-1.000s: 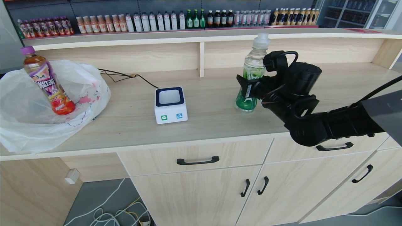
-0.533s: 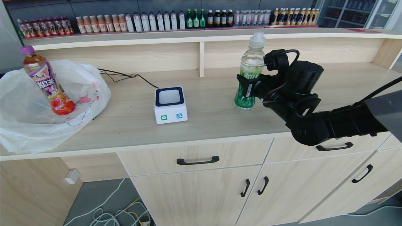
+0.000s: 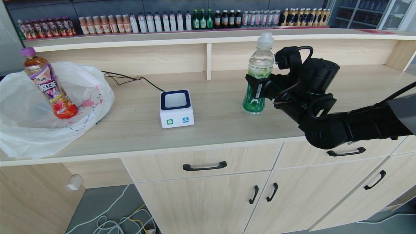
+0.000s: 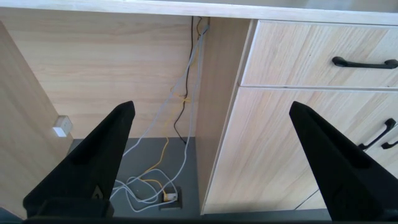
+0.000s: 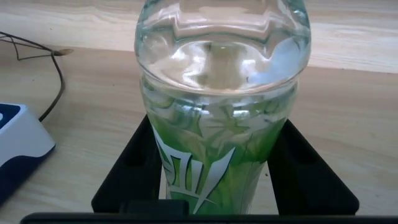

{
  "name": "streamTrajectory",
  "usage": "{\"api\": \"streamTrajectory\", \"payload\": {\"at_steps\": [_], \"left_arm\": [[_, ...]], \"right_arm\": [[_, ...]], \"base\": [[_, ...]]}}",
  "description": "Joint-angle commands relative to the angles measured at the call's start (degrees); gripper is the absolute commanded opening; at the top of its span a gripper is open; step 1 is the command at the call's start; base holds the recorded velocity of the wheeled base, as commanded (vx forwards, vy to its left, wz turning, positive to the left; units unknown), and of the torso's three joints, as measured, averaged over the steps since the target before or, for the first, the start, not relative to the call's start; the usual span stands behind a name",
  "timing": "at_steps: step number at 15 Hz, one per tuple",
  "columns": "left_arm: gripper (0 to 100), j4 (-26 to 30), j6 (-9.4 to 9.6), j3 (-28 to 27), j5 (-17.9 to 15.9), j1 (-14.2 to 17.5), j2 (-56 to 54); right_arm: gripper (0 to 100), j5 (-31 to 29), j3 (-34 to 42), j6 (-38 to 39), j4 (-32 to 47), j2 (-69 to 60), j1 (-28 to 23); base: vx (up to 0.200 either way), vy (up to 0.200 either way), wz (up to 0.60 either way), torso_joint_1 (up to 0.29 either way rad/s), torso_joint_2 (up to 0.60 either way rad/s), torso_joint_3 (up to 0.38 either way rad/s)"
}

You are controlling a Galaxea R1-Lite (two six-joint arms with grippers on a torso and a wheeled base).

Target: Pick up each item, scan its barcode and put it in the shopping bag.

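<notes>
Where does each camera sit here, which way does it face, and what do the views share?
Head view: on the head, facing forward and down at the counter, bag and scanner; the right gripper shows, shut on the green bottle.
Left wrist view: on the left wrist, below the counter top, facing cabinet and cables; the open left gripper shows.
Right wrist view: on the right wrist, facing across the counter; its fingers flank the green bottle.
Shared: head and right wrist views both show green bottle and scanner.
</notes>
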Motion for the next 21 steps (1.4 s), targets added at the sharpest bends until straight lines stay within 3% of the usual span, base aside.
{"api": "streamTrajectory", "payload": {"at_steps": [1,9,13,17,21], "left_arm": [[100,-0.01,-0.03,0.00,0.00,0.01,0.01],[100,-0.01,-0.03,0.00,0.00,0.01,0.01],[100,-0.01,-0.03,0.00,0.00,0.01,0.01],[100,-0.01,-0.03,0.00,0.00,0.01,0.01],[100,-0.01,-0.03,0.00,0.00,0.01,0.01]], "right_arm": [[0,-0.23,0.06,-0.21,0.00,-1.62,0.34],[0,-0.49,3.23,-6.19,3.70,-10.67,0.96],[0,-0.41,20.19,-7.15,3.61,-23.86,1.57],[0,-0.14,30.65,-7.07,3.61,-33.26,1.48],[0,2.49,45.50,-2.50,3.52,-43.81,1.48]], "base": [[0.000,0.000,0.00,0.000,0.00,0.000],[0.000,0.000,0.00,0.000,0.00,0.000],[0.000,0.000,0.00,0.000,0.00,0.000],[0.000,0.000,0.00,0.000,0.00,0.000],[0.000,0.000,0.00,0.000,0.00,0.000]]}}
